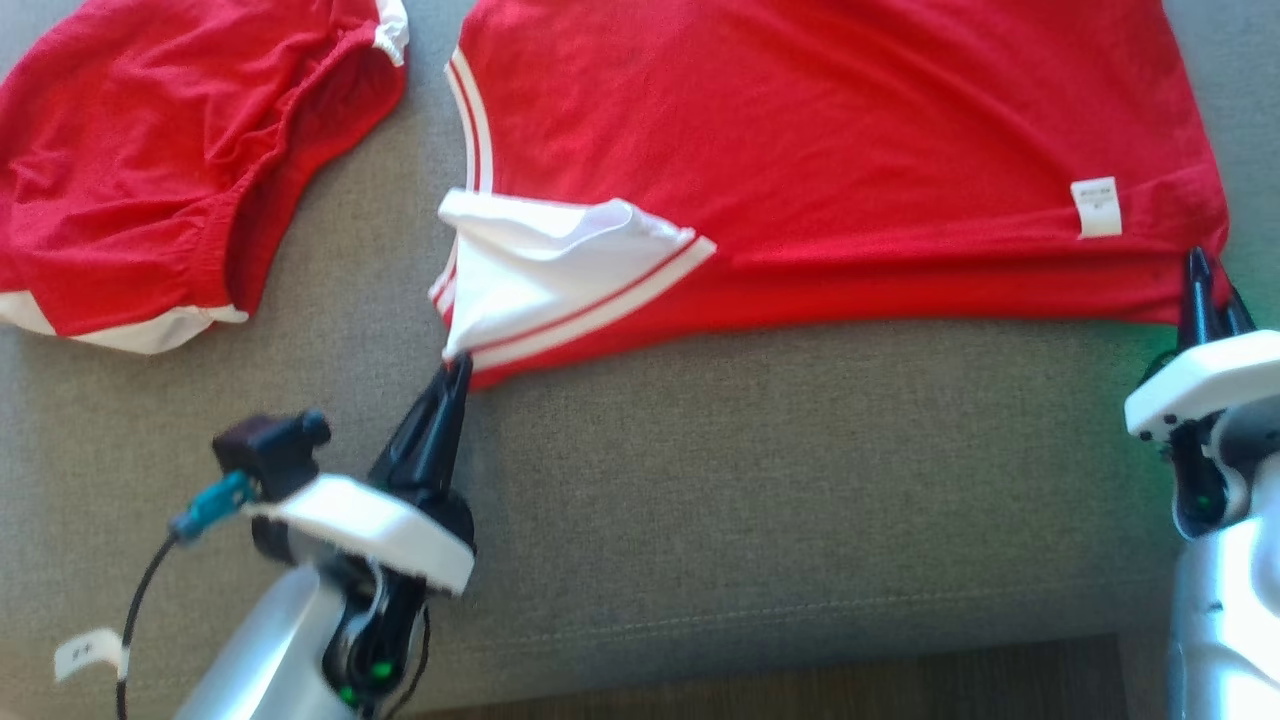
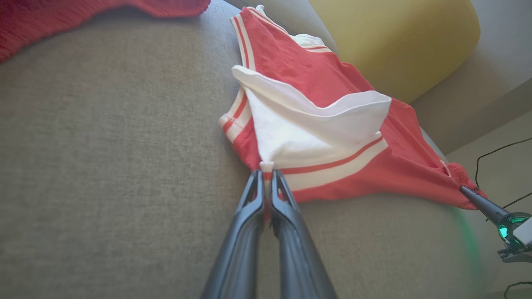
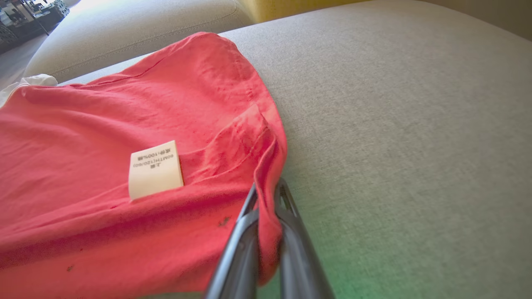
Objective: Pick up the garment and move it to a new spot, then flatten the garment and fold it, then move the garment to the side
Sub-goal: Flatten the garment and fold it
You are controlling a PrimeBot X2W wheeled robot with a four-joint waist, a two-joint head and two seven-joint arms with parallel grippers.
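On the grey sofa seat [image 1: 760,480] we find the red garment [image 1: 850,150] spread out, reaching from about the middle of the seat part of the way to its right edge. Its near hem runs roughly parallel to the seat's front edge and lies well back from it.

We record the following:

- The left gripper [image 1: 457,368] sits at the garment's near left corner. Its fingers [image 2: 249,224] are pressed together on the tip of a white sleeve [image 1: 540,270] trimmed with a red stripe. The sleeve lies turned back over the red body, showing its white side.
- The right gripper [image 1: 1200,278] sits at the garment's near right corner, with bare seat to its right. From the right wrist we see its fingers closed narrowly, with a fold of the red hem pinched between them.
- A white care label [image 1: 1096,207] lies flat on the red cloth, just inside the corner held by the right gripper. Its print is too small to read.
- The cloth between the two held corners rests on the seat with shallow creases.
- A second red garment [image 1: 130,170] with white trim lies bunched at the seat's far left corner, apart from the first.
- From the left wrist we see a yellow cushion [image 2: 390,37] standing behind the garment's far end.
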